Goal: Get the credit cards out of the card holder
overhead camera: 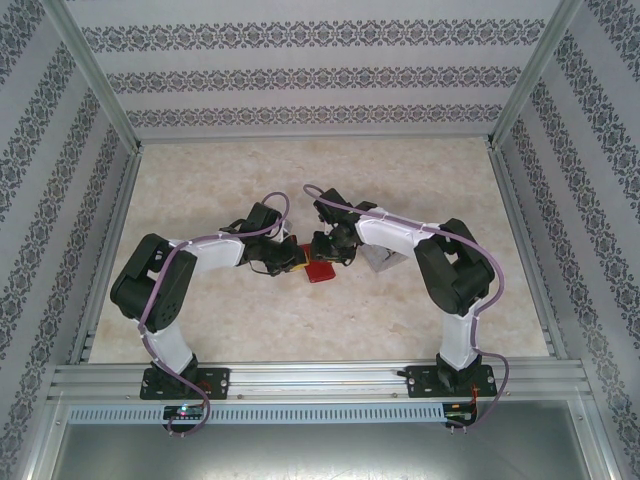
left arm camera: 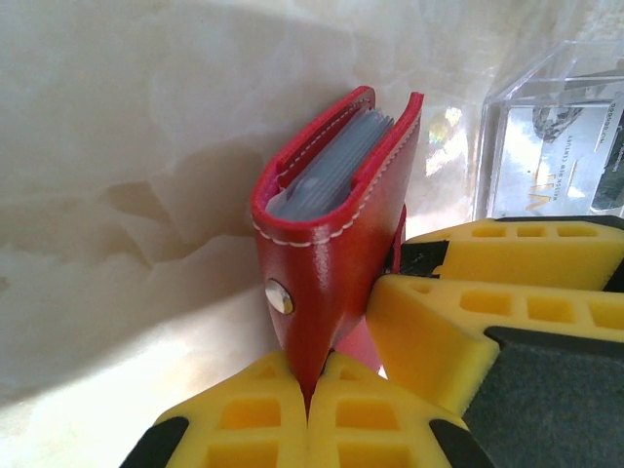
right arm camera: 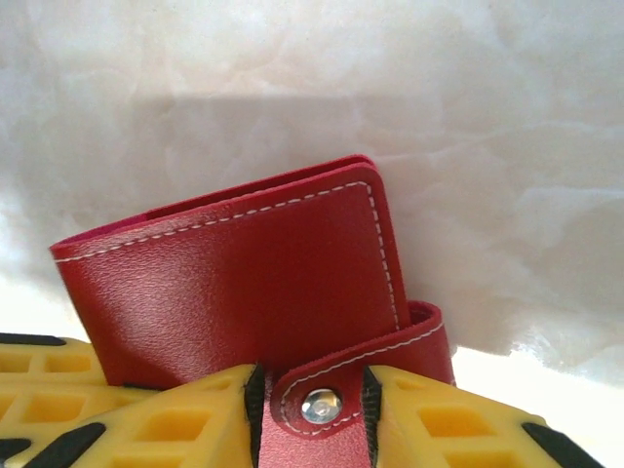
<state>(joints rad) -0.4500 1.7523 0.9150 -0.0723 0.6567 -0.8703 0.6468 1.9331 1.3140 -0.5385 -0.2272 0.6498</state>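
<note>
Left pincer [left arm camera: 307, 385] shut — right pincer [right arm camera: 314, 395] not yet

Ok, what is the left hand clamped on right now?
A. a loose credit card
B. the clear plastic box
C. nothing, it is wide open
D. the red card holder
D: in the left wrist view the left hand has its two yellow fingers pressed together on the bottom edge of the red card holder.
</note>
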